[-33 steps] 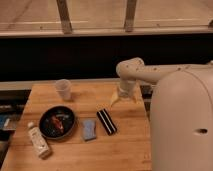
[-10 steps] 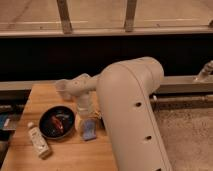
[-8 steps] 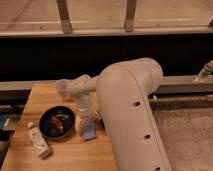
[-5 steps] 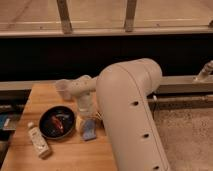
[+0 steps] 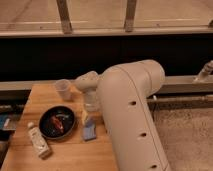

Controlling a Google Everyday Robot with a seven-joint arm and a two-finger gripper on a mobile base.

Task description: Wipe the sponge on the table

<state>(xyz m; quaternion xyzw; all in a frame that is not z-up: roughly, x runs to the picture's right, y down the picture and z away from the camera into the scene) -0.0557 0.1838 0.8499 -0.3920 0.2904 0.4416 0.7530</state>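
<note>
The sponge (image 5: pixel 90 132), a small blue-grey pad, lies flat on the wooden table (image 5: pixel 45 97), just right of the dark bowl. My gripper (image 5: pixel 86 118) points down right above the sponge's far edge, at or very near its surface. Whether it touches the sponge does not show. The thick white arm (image 5: pixel 130 110) reaches in from the right and hides the table's right part.
A dark bowl (image 5: pixel 56 122) with red and orange items sits left of the sponge. A clear plastic cup (image 5: pixel 63 89) stands at the back. A small white bottle (image 5: pixel 39 141) lies at the front left. A dark railing runs behind the table.
Since 3.3 s ago the arm has swung left from the table's right side to the sponge and now covers the black striped block. Over the last second it has moved a little back and to the right.
</note>
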